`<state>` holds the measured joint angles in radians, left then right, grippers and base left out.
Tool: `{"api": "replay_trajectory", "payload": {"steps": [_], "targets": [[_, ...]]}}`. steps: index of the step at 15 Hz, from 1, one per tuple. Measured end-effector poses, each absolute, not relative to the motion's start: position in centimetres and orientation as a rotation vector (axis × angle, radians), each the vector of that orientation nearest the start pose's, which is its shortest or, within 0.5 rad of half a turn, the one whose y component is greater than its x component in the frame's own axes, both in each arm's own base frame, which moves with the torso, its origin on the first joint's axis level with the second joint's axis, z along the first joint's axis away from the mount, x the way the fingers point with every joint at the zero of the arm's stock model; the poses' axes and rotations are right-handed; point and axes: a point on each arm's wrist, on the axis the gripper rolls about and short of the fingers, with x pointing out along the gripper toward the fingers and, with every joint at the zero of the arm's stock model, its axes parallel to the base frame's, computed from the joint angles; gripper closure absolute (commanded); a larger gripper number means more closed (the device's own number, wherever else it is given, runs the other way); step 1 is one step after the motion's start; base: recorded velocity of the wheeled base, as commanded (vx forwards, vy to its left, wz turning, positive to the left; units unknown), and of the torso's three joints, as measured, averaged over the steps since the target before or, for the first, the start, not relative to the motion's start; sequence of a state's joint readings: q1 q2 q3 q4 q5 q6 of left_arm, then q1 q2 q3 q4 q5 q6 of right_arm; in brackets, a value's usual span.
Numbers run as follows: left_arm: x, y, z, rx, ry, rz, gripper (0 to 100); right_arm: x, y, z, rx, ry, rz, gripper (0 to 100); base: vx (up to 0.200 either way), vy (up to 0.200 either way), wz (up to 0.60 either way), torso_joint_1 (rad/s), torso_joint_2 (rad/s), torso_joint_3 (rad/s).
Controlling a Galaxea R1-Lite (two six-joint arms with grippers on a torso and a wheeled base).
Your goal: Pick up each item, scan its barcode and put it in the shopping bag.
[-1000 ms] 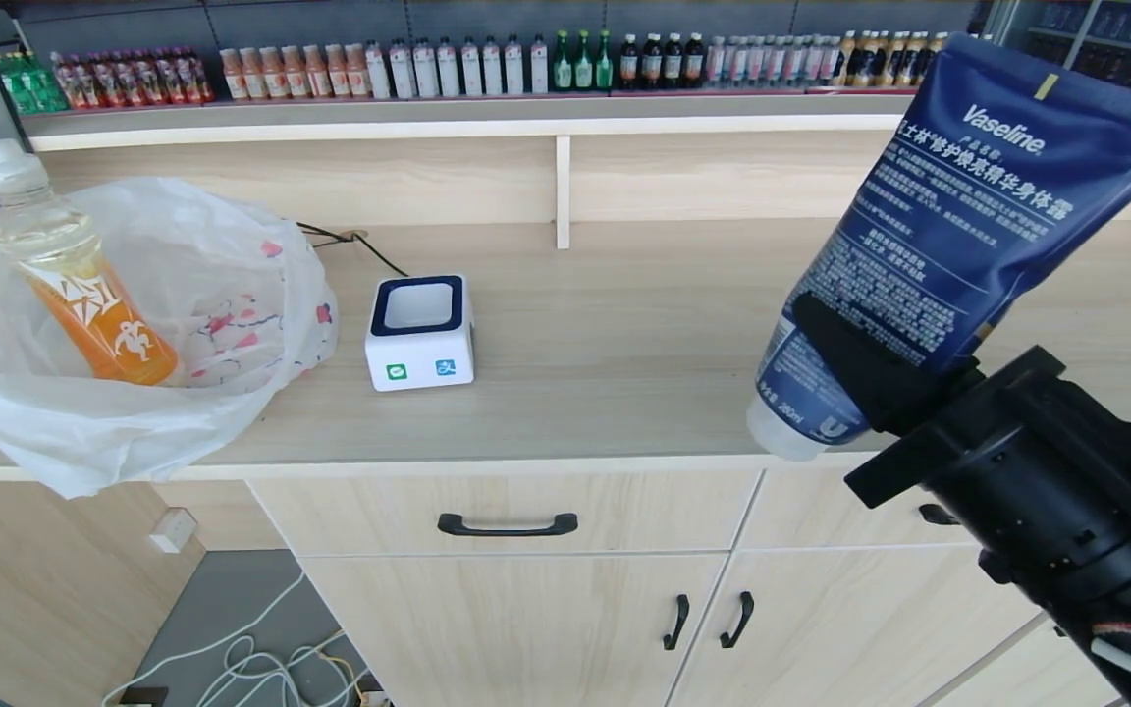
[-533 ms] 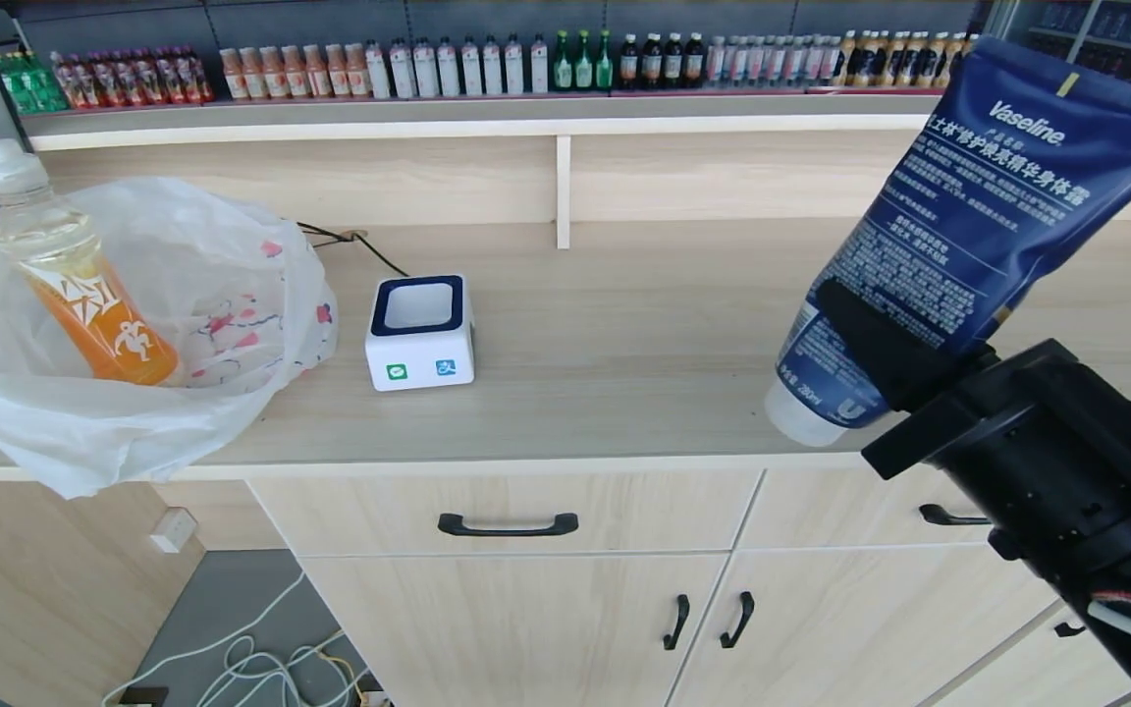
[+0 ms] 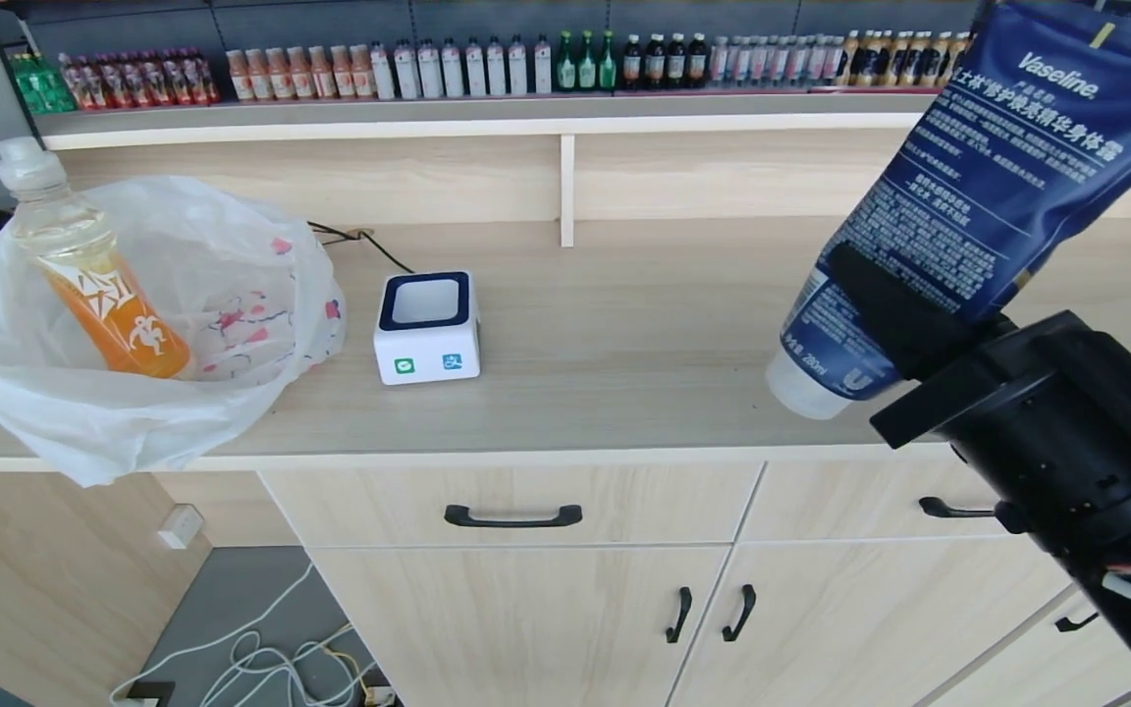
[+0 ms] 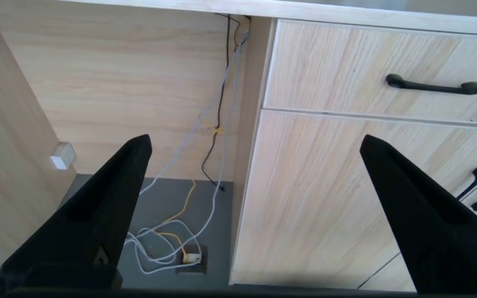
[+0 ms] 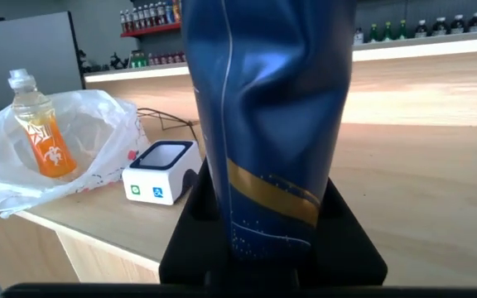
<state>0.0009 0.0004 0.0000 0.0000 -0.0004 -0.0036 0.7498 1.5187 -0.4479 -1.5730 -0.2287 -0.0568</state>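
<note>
Risk: soft tube (image 3: 978, 187), pinched near its cap by the right hand (image 3: 875, 314) over the right end of the surface (image 3: 624, 324), well apart from the scanner (image 3: 426, 327), could slip or twist en route and miss the barcode read. Since a second ago it has risen slightly; left hand (image 4: 255, 145) hangs open.

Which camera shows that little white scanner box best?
The head view: the scanner sits unobstructed on the counter, top window and front both visible. The right wrist view catches it farther off, beside the tube. The left wrist view faces cabinet fronts.
</note>
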Motion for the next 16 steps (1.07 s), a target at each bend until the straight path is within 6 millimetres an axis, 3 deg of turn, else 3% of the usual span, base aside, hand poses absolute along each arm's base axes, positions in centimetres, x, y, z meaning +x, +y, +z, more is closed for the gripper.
{"api": "replay_trajectory", "payload": {"steps": [5, 16], "targets": [[-2.3, 0.0, 7.5, -0.017, 0.0, 0.0, 0, 17.4, 14.7, 24.8, 0.192, -0.525, 0.461, 100, 0.0, 0.2, 0.0, 0.007, 0.0, 0.001], [-2.3, 0.0, 7.5, -0.02, 0.001, 0.0, 0, 17.0, 14.1, 25.3, 0.203, -0.545, 0.452, 100, 0.0, 0.2, 0.0, 0.001, 0.0, 0.002]]}}
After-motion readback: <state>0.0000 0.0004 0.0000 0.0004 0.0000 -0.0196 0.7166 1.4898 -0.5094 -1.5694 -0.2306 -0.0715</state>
